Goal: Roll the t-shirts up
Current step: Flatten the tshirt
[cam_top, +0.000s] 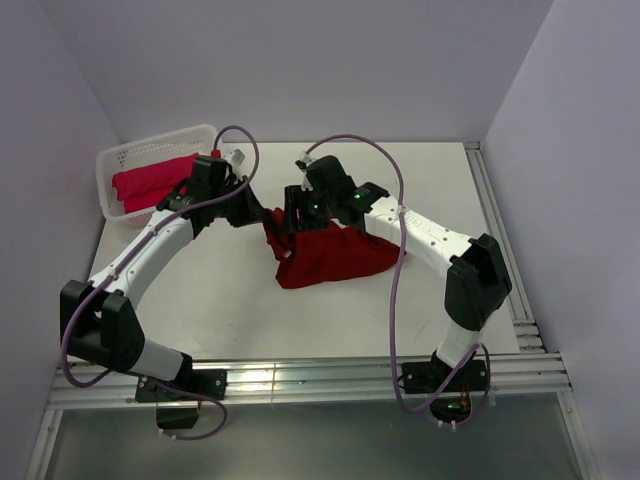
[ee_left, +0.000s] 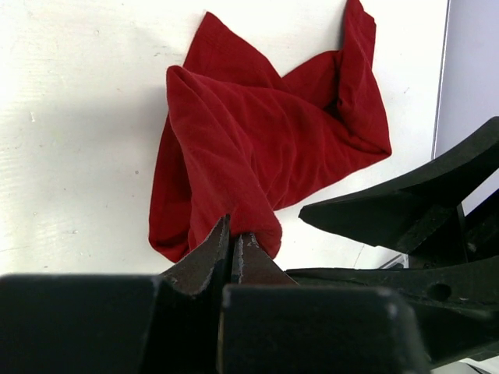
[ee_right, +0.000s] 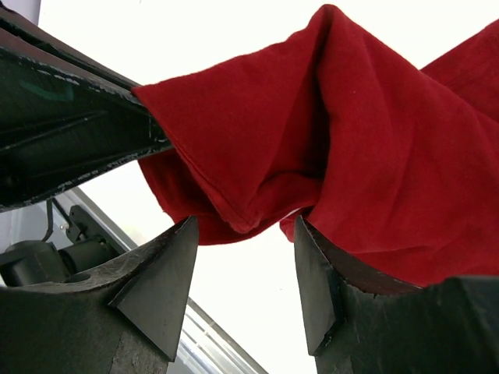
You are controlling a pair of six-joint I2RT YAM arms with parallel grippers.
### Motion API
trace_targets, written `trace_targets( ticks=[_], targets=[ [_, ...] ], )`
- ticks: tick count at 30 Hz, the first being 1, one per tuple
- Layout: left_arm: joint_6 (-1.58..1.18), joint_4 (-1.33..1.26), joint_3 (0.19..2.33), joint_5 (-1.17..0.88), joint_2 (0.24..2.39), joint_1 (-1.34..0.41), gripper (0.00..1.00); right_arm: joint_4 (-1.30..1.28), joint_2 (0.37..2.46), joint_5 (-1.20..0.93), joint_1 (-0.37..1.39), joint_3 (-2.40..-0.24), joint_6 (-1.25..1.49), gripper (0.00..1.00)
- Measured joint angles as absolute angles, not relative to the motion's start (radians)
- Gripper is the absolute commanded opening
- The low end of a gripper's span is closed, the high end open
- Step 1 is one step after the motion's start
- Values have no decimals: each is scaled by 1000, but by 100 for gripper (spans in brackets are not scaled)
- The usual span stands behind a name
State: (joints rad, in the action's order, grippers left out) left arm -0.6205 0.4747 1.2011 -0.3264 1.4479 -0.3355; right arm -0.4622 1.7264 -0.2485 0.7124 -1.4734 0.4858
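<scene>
The left arm [cam_top: 150, 248] and right arm [cam_top: 430, 235] bend inward from the near edge of the surface [cam_top: 230, 300], their claws nearly meeting around its middle. The left claw [ee_left: 234, 238] is pinched tight on a fold of the dark crimson t-shirt [ee_left: 265, 148]. The right claw [ee_right: 243, 234], just beside it, stands with jaws apart.

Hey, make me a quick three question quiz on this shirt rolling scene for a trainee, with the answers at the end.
1. True or false: the left gripper is shut on the dark crimson t-shirt.
2. Where is the pinkish-red t-shirt? A: under the crimson one. B: in the white basket. C: draped over an arm's base.
3. Fill in: the jaws of the right gripper stand ___.
Key: 1 true; 2 B; 3 open.
</scene>
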Motion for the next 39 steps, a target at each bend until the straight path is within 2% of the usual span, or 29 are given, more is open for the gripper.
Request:
trace_targets(
  ticks=[9, 12, 13, 15, 16, 22, 27, 31, 35, 39],
  targets=[
    [-621, 484, 1234, -344, 1448, -336, 0, -447, 1745, -281, 712, -1478, 490, 57],
    [-621, 484, 1261, -347, 1448, -336, 0, -445, 1779, -280, 713, -1493, 493, 49],
    [-621, 483, 1267, -351, 1448, -336, 0, -450, 1789, -276, 713, -1499, 493, 32],
    [-622, 490, 1281, -358, 1448, -336, 0, -469, 1818, -261, 713, -1520, 488, 6],
    [-622, 500, 1291, -361, 1448, -336, 0, -476, 1827, -243, 713, -1528, 488, 0],
    [-598, 586, 1444, -340, 1470, -347, 0, -591, 1821, -110, 683, -1655, 465, 0],
    [-540, 641, 1775, -309, 1567, -355, 0, -722, 1780, -36, 593, -1994, 376, 0],
    [-517, 599, 2012, -318, 1605, -396, 0, -775, 1699, -48, 587, -2253, 313, 0],
    [-524, 548, 2100, -367, 1547, -474, 0, -769, 1485, -135, 593, -2185, 302, 0],
    [-557, 531, 2059, -447, 1409, -546, 0, -690, 1237, -284, 596, -1971, 343, 0]
  ],
)
